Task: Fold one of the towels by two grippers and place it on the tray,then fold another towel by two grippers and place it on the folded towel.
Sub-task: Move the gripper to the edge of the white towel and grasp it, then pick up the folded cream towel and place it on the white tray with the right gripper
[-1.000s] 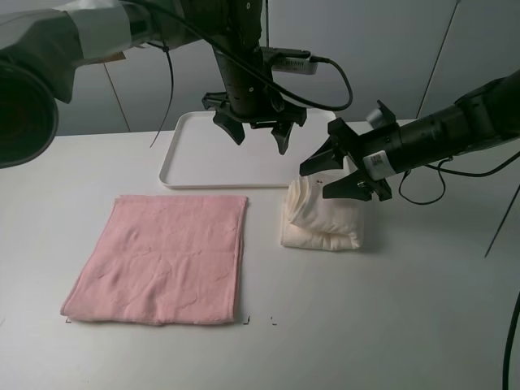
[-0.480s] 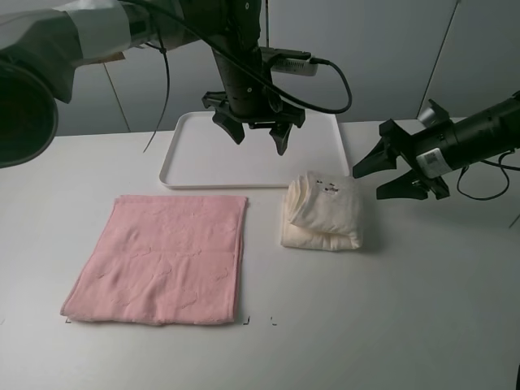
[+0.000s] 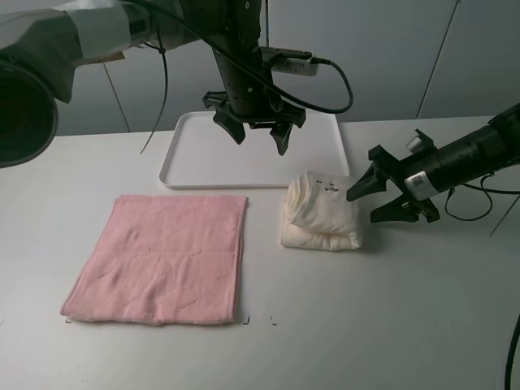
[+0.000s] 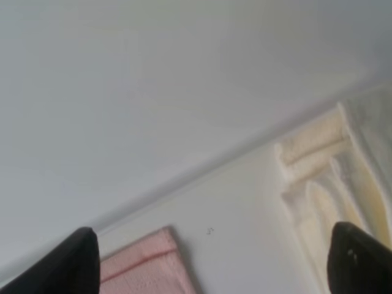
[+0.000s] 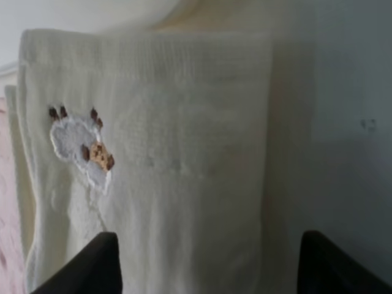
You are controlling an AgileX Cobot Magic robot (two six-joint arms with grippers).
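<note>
Cream towel (image 3: 322, 213): folded into a thick bundle; it lies on the table (image 3: 390, 309) just in front of the near right corner of the tray (image 3: 195, 154), not on it; a small embroidered patch (image 5: 82, 147) shows on its upper face in the right wrist view.

Pink towel (image 3: 162, 256): lies flat on the table, left of the cream towel and apart from it; its edges are roughly square to the tray.

Tray: white, shallow-rimmed, at the rear of the table.

Left gripper (image 3: 260, 140): hangs above the middle of the tray, pointing down; fingers apart, clamped on nothing.

Right gripper (image 3: 366, 206): low over the table, just beside the right edge of the cream towel and aimed at it; fingers spread wide, with nothing between them; whether a tip touches the cloth cannot be told.
</note>
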